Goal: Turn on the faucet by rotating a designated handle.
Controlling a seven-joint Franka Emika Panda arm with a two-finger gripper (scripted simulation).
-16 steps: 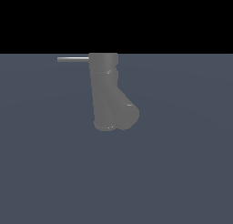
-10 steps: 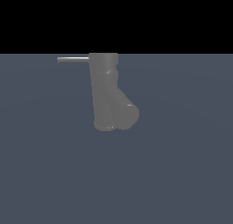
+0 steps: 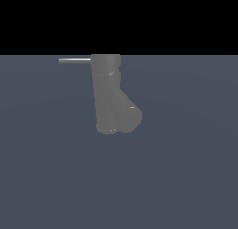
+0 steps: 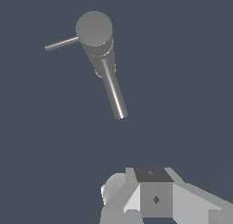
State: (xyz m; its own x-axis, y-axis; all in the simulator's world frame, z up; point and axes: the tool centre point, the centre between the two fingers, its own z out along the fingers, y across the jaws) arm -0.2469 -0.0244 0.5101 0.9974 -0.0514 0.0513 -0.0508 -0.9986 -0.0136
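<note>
Faucet (image 3: pixel 110 93): standing mid-scene on the grey floor. Handle (image 3: pixel 74 61): thin rod, long axis level, pointing to the exterior view's left. Gripper (image 4: pixel 152 198): well apart from both; I cannot tell its finger spread. Risk, as I judge it: striking the thick spout (image 4: pixel 113 93) instead, or slipping off so slim a rod.
</note>
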